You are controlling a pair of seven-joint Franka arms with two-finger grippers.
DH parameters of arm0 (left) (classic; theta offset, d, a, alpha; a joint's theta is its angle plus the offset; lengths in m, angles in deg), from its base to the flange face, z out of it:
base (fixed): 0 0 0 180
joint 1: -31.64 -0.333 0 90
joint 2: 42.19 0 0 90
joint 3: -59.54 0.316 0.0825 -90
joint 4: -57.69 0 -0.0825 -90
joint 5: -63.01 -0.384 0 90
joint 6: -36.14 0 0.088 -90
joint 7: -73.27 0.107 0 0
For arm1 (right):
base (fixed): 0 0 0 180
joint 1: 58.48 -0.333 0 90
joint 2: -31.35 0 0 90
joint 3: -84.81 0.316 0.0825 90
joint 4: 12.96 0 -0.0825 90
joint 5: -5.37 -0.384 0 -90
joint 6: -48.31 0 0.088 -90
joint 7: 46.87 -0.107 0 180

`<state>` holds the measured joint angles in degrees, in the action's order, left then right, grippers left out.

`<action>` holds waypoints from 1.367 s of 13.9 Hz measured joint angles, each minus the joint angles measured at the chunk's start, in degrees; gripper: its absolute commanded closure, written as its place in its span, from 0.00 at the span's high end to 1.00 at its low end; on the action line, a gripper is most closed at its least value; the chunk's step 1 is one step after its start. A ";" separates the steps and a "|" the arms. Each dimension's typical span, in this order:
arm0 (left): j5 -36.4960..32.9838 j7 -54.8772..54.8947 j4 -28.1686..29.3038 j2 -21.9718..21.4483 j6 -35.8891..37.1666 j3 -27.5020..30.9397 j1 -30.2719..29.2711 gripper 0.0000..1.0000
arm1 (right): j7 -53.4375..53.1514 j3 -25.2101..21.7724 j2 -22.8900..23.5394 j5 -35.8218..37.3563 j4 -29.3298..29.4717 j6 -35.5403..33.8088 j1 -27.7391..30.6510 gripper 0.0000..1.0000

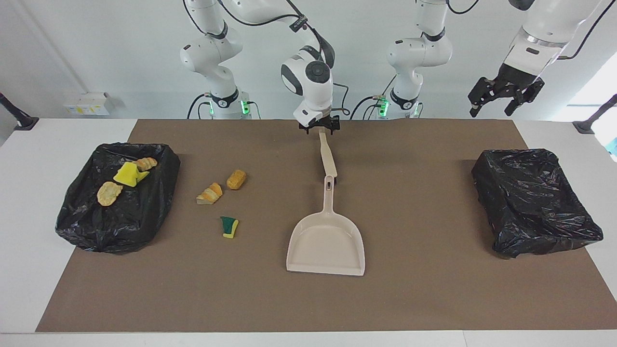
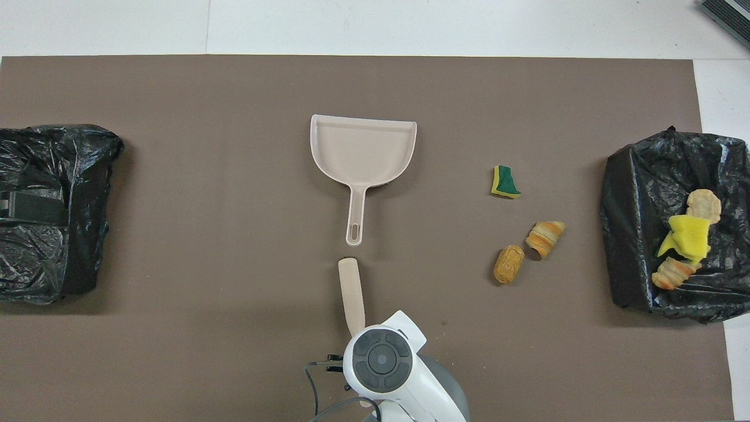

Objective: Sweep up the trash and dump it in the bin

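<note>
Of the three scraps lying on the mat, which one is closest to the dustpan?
The green-and-yellow scrap. It lies beside the dustpan pan, while the two orange-brown scraps lie nearer to the robots and the filled bin.

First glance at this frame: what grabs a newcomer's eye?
The pale dustpan lying mid-mat, with the brush lying just nearer the robots and the right pincer over its near end. Three scraps lie loose on the mat beside the bin at the right arm's end, which already holds three more.
</note>
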<state>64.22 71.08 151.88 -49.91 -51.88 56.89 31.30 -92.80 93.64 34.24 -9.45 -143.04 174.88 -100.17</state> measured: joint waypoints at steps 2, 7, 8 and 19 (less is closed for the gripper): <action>0.00 0.00 0.00 0.00 0.00 0.00 0.00 1.00 | -0.87 0.00 -0.50 -0.02 -0.44 0.00 -0.75 0.60; 0.01 0.00 0.00 0.00 0.00 -0.07 0.02 1.00 | -0.95 -0.01 -0.58 -0.06 -0.61 0.01 -0.81 0.35; 0.04 0.00 0.00 0.00 0.00 -0.35 0.08 1.00 | -0.95 -0.01 -0.58 -0.07 -0.59 0.05 -0.81 0.35; 3.53 -21.18 2.53 10.57 -24.63 -2.14 20.62 1.00 | -0.84 -0.39 -3.53 -0.09 -0.11 -2.52 1.17 0.00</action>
<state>67.75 49.90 154.41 -39.33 -76.50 54.75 51.92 -93.64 93.25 30.71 -9.55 -143.15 172.36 -99.00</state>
